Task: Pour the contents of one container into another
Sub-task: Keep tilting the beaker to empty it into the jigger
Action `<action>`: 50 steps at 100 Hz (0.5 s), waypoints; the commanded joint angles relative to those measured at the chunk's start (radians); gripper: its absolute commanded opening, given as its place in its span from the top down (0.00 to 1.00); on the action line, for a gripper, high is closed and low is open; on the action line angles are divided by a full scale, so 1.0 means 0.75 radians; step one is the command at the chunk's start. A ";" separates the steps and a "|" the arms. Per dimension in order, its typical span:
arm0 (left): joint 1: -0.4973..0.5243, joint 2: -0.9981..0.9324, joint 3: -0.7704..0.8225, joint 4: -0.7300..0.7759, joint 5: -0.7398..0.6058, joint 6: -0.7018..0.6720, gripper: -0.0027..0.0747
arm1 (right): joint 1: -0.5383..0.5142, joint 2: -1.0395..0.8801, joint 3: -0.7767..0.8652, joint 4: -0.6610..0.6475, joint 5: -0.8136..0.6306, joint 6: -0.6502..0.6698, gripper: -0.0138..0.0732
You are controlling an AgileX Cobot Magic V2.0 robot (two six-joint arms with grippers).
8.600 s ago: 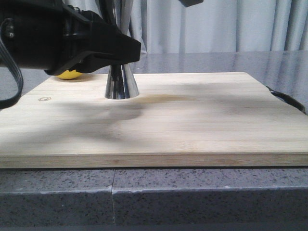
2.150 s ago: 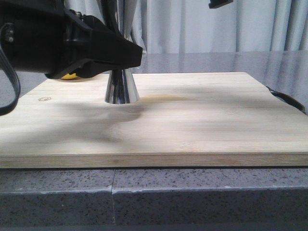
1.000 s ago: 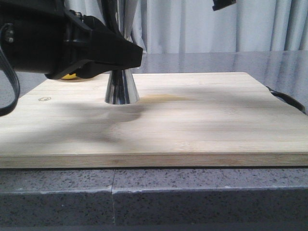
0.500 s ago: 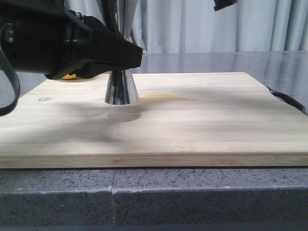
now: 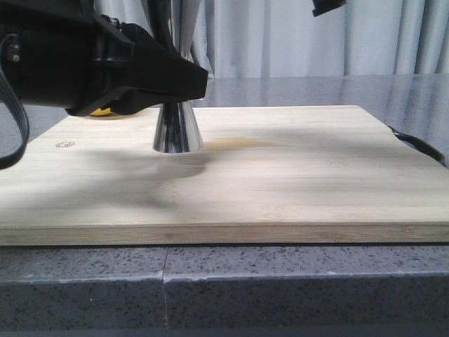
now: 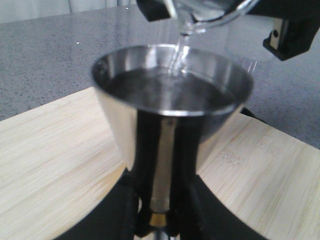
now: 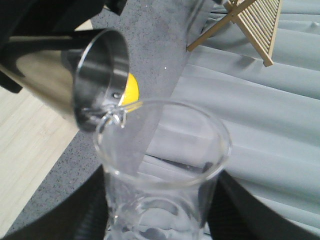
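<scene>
Two grippers are engaged. The left gripper clamps the steel jigger at its gold-banded waist; the jigger is held upright just above the wooden board, toward the board's 10 o'clock area. The right gripper grasps the glass beaker, tilted, spout at the jigger's rim. A thin clear stream falls into the jigger's upper cup.

jigger: shiny silver, gold waist band | beaker: clear
</scene>
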 commanded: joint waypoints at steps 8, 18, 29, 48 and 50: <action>-0.013 -0.040 -0.043 -0.024 -0.110 -0.009 0.99 | 0.003 -0.051 -0.050 0.053 0.010 0.000 0.52; -0.013 -0.040 -0.043 -0.024 -0.110 -0.009 0.99 | 0.003 -0.051 -0.050 0.089 -0.004 0.054 0.52; -0.013 -0.040 -0.043 -0.024 -0.110 -0.009 0.99 | 0.003 -0.051 -0.050 0.094 -0.012 0.120 0.52; -0.013 -0.040 -0.043 -0.024 -0.110 -0.009 0.99 | 0.003 -0.051 -0.050 0.101 -0.012 0.233 0.52; -0.013 -0.040 -0.043 -0.024 -0.110 -0.009 0.99 | 0.003 -0.051 -0.050 0.101 -0.012 0.244 0.52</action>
